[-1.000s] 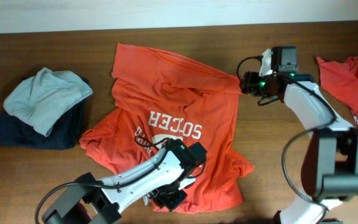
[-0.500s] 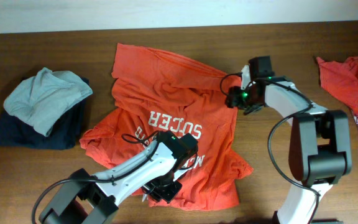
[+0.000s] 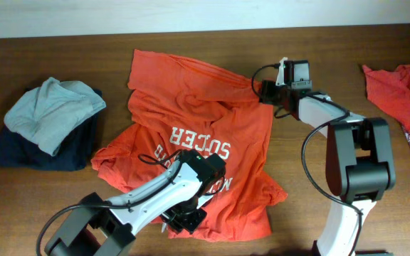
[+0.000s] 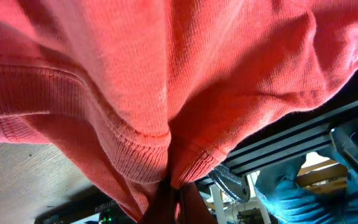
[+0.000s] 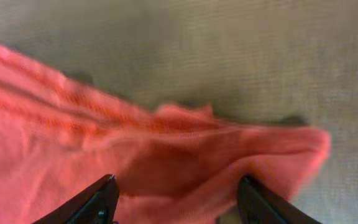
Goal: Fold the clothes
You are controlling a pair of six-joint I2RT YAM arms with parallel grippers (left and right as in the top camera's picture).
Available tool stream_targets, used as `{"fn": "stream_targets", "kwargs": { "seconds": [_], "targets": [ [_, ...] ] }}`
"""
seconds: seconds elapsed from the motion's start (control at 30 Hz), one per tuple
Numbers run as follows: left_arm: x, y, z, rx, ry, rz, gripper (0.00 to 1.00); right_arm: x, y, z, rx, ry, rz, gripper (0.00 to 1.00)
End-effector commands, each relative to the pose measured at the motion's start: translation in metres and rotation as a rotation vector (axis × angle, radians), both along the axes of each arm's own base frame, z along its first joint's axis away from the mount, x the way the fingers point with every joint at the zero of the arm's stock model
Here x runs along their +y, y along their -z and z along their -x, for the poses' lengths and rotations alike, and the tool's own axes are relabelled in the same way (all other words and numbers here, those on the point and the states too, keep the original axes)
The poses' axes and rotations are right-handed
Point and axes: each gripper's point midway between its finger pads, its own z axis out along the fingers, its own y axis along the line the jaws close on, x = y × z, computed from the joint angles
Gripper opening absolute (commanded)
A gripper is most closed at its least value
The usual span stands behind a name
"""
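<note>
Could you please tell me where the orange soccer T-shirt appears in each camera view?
Overhead: T-shirt spread at centre.
Left wrist: T-shirt fills the frame, pinched in the left gripper at bottom.
Right wrist: T-shirt edge lower left, between the open right gripper.
Shared landmark: wooden table.

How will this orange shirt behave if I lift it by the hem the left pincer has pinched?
Probably floppy: the orange shirt lies wrinkled, and it drapes in soft folds from the left pincer. Likely light, being thin knit. It may drag rather than slide, since most of it rests spread out on the wooden table.
</note>
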Motion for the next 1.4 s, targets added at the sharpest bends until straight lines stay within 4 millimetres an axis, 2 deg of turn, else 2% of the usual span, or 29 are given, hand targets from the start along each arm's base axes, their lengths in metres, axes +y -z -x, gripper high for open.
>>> {"fn": "stream_targets", "kwargs": {
  "seconds": [0.0,0.07,0.13,0.3,0.37,0.4,0.43,0.5,0.57,0.67,0.77,0.93,1.07,1.13,1.17,1.23,1.3,1.37],
  "targets": [
    [-0.001,-0.002,-0.004,-0.009,-0.013,-0.008,0.01,-0.006,-0.009,-0.015,-0.075,0.022,0.004,0.66],
    [-0.001,-0.002,-0.004,-0.009,-0.013,-0.008,0.00,-0.007,-0.012,-0.018,-0.090,0.025,0.000,0.53],
    [0.000,-0.002,-0.004,-0.012,-0.012,-0.009,0.01,-0.010,-0.010,-0.016,-0.077,0.028,-0.006,0.50],
    [-0.001,-0.001,-0.006,-0.023,-0.008,-0.009,0.01,-0.019,-0.007,-0.013,-0.060,0.044,-0.002,0.51],
    [-0.001,-0.001,-0.006,-0.023,-0.008,-0.009,0.01,-0.024,-0.005,-0.011,-0.046,0.049,-0.007,0.63],
    [0.000,-0.001,-0.007,-0.027,-0.005,-0.013,0.00,-0.021,-0.002,-0.003,-0.016,-0.010,-0.018,0.69],
    [0.000,-0.001,-0.007,-0.028,-0.006,-0.013,0.00,-0.018,-0.001,0.004,0.013,-0.047,-0.042,0.70],
    [-0.001,0.000,-0.008,-0.031,-0.006,-0.009,0.00,-0.010,-0.003,0.015,0.050,-0.095,-0.111,0.68],
    [-0.002,0.001,-0.009,-0.037,-0.005,-0.003,0.00,0.000,-0.009,0.025,0.079,-0.138,-0.191,0.61],
    [-0.003,0.002,-0.011,-0.047,-0.003,0.000,0.01,0.009,-0.018,0.040,0.123,-0.170,-0.260,0.58],
    [-0.002,0.002,-0.012,-0.050,-0.001,-0.003,0.00,0.009,-0.017,0.057,0.199,-0.158,-0.266,0.59],
    [-0.002,0.002,-0.012,-0.050,-0.001,-0.003,0.00,0.003,-0.002,0.081,0.320,-0.119,-0.240,0.64],
    [-0.001,0.002,-0.013,-0.055,0.002,-0.007,0.01,-0.011,0.001,0.073,0.296,-0.079,-0.164,0.64],
    [0.000,0.002,-0.014,-0.064,0.007,-0.015,0.00,-0.017,-0.001,0.063,0.254,-0.066,-0.141,0.49],
    [0.000,0.002,-0.014,-0.064,0.007,-0.015,0.01,-0.018,-0.002,0.061,0.245,-0.065,-0.141,0.47],
    [0.001,0.002,-0.015,-0.066,0.008,-0.017,0.01,-0.018,-0.006,0.053,0.208,-0.068,-0.138,0.28],
    [0.001,0.002,-0.014,-0.065,0.008,-0.017,0.01,-0.023,-0.008,0.045,0.175,-0.053,-0.110,0.23],
    [0.001,0.002,-0.014,-0.065,0.008,-0.017,0.01,-0.039,-0.007,0.039,0.152,-0.001,-0.036,0.20]
  ]
}}
